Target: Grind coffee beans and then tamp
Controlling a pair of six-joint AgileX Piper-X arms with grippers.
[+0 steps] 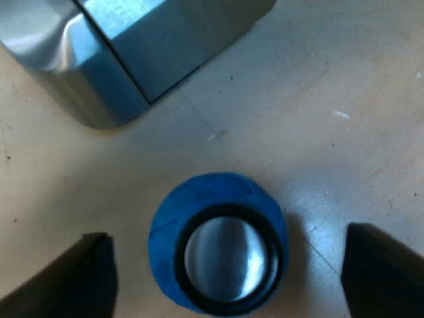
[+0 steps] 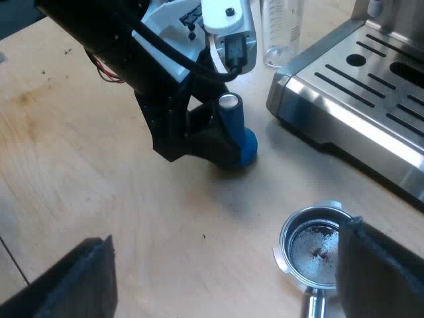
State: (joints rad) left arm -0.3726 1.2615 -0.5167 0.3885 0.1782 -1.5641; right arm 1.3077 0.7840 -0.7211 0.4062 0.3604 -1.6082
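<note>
Tamper (image 1: pixel 218 245) stands upright on the bench (image 2: pixel 99 165), near the machine (image 2: pixel 358 99) corner, blue body with a metal cap up top. It looks rigid, probably dense, with smooth round sides likely to slip, so I'd pinch square across the blue barrel under the cap and above the wider foot. Left gripper (image 1: pixel 225 271) hangs over it, jaws spread either side and not touching; right gripper (image 2: pixel 225 278) has jaws spread and empty above the holder (image 2: pixel 317 248), which lies on the bench with only traces of grounds in it.
</note>
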